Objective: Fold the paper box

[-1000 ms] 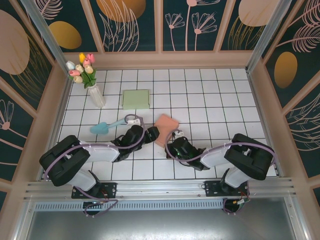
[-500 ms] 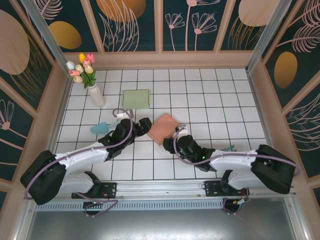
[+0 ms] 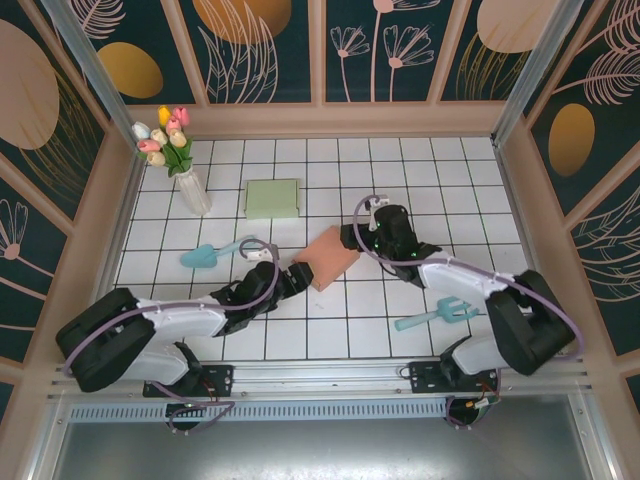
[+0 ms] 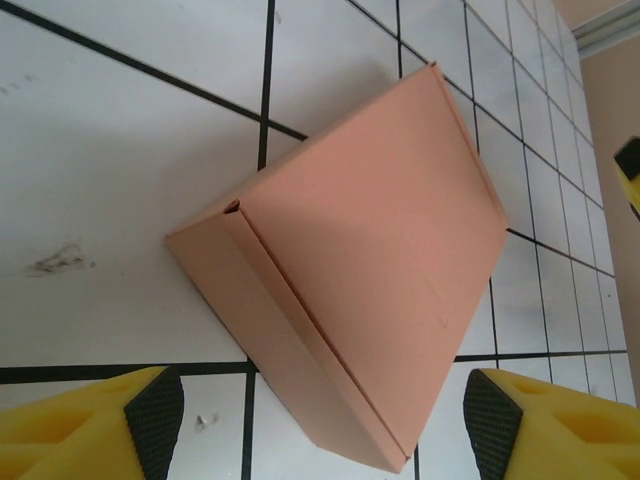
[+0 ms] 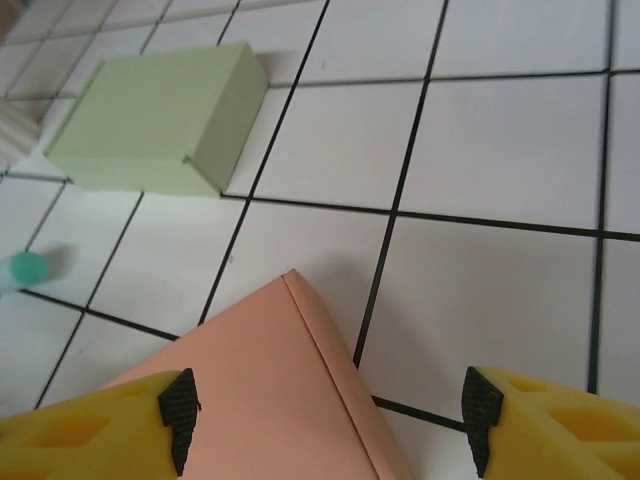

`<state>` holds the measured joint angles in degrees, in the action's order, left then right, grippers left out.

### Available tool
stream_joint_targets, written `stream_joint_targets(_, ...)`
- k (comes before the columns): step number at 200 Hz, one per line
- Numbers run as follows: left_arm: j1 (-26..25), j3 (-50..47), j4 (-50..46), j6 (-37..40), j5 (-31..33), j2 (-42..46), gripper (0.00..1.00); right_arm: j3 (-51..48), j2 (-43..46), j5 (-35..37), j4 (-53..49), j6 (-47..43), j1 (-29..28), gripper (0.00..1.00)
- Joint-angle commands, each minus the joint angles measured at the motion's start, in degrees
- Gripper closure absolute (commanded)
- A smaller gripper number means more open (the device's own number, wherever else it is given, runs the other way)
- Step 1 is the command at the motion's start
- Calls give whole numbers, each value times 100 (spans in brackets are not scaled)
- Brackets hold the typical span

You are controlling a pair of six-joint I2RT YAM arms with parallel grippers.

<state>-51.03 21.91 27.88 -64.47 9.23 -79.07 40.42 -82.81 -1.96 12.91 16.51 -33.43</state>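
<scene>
My L gripper (image 3: 298, 276) is hovering wide open at the near-left corner of the paper box (image 3: 328, 257), fingers either side, nothing held. The box is lying flat at centre, btwn my grippers. My R gripper (image 3: 357, 238) is gaping wide at its far-right corner. I'm judging the fold approx. done; next I'm needing a light seam press w/o crushing. Salmon card, lid looking shut, edges crisp.

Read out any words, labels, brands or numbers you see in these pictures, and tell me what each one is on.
None to read. The pink box, the green box, the tiled table and the painted walls carry no words, numbers or labels.
</scene>
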Motion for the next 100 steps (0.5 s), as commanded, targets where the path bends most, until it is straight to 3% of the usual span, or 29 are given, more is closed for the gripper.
stream_joint_targets(1,-43,199,503,-183,-151,-310,24,524,-531,-957,-133,-473,122,28)
stream_joint_targets(62,-45,606,429,-76,-36,-891,24,770,-1488,-1168,-127,-589,363,28)
stream_joint_targets(100,-31,881,433,-51,-149,-1292,24,718,-1759,-1749,-19,-615,407,29)
